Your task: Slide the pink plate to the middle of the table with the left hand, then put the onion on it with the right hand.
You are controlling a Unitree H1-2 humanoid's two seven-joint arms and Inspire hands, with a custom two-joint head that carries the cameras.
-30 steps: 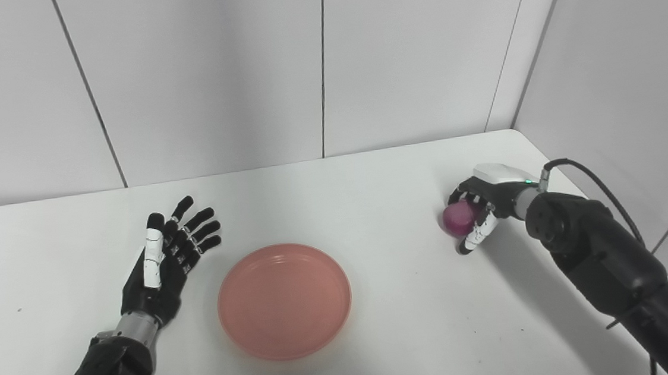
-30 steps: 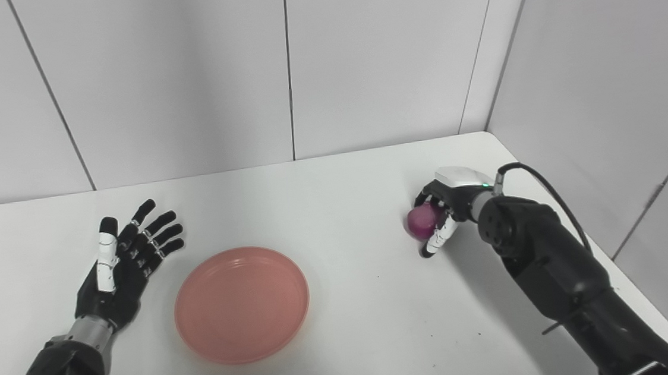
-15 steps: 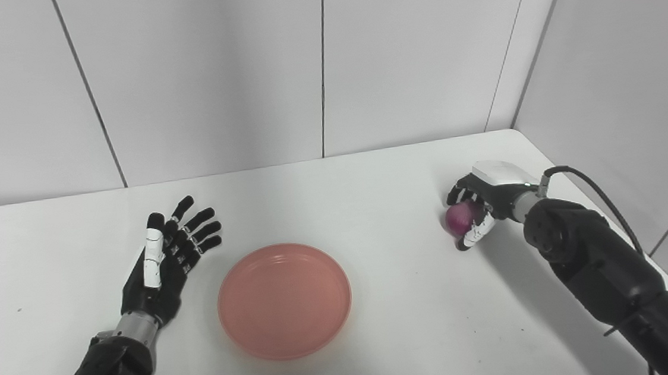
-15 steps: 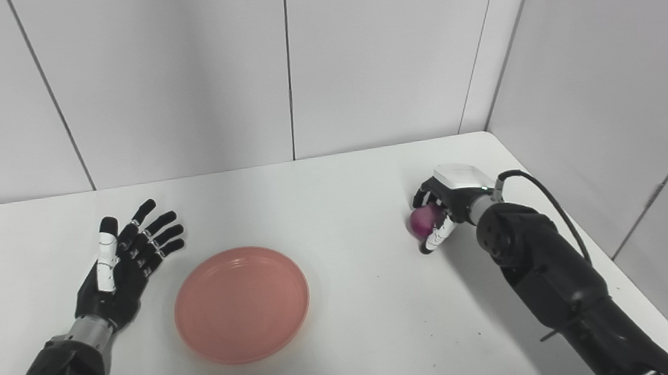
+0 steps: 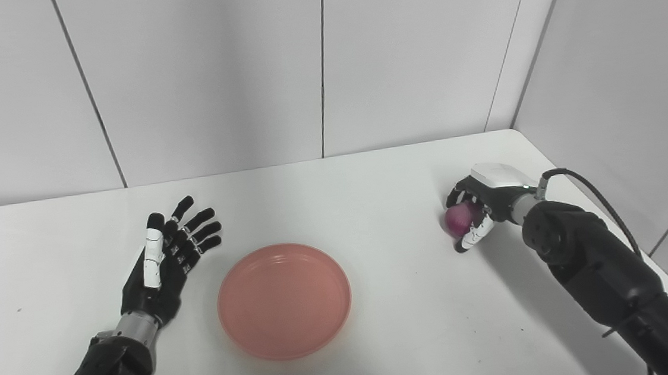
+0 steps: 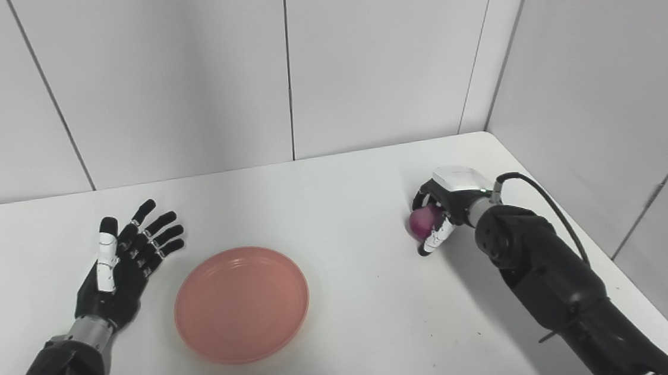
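The pink plate (image 5: 284,299) lies flat near the middle of the white table (image 5: 370,196). My left hand (image 5: 169,257) rests open just left of the plate, fingers spread, not touching it. My right hand (image 5: 479,209) is at the far right of the table, its fingers curled around the purple onion (image 5: 457,218), which sits at or just above the table surface. The plate also shows in the right eye view (image 6: 242,304), as does the onion (image 6: 422,221). The onion's far side is hidden by the fingers.
Grey panel walls stand behind the table and along its right side. The table's right edge runs close beside my right arm (image 5: 603,273). A black cable (image 5: 604,208) loops off the right wrist.
The right hand with the onion stayed almost in the same place. The left hand and the plate have not moved.
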